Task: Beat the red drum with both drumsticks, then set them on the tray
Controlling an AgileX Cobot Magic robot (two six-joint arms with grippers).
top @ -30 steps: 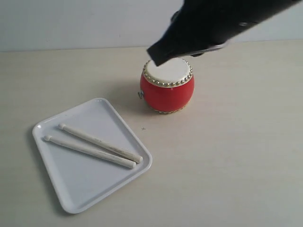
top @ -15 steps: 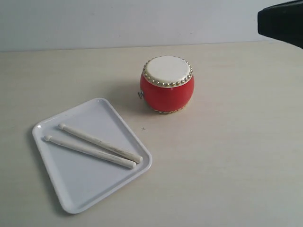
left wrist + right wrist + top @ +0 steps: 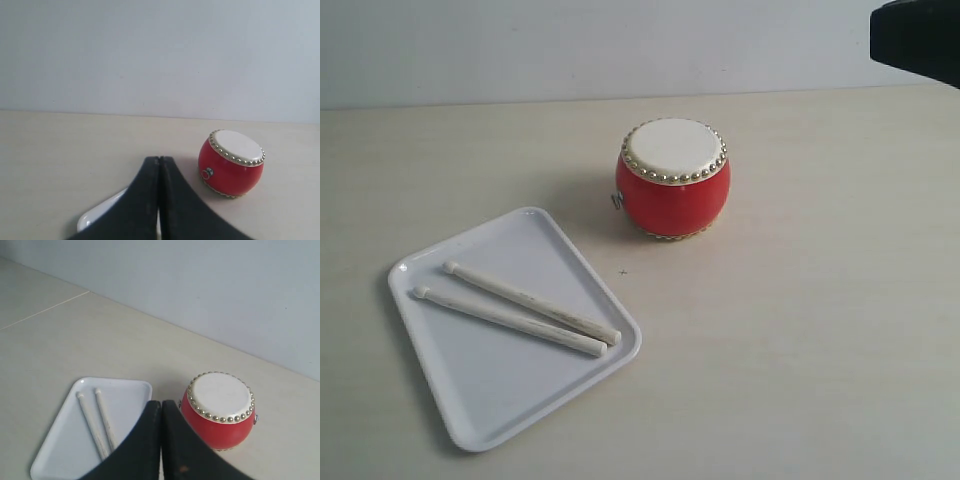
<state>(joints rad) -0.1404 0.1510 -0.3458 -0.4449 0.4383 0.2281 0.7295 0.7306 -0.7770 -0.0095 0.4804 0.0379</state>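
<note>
The left end effector (image 3: 159, 160) is pressed together with nothing between the jaws, above the worktop (image 3: 800, 330), a tray corner just beside its tips in the left wrist view. The right end effector (image 3: 161, 403) is pressed together too, empty, seen between tray and drum in the right wrist view. In the exterior view only a dark bit of the right arm (image 3: 916, 35) shows at the top right corner, well apart from everything. The red drum (image 3: 673, 190) stands upright on the worktop, cream head up, gold studs round the rims. The white tray (image 3: 490, 400) lies near it at lower left, not touching. Both drumsticks (image 3: 532, 303) lie side by side in the tray, nearly parallel, rounded tips toward its left corner.
</note>
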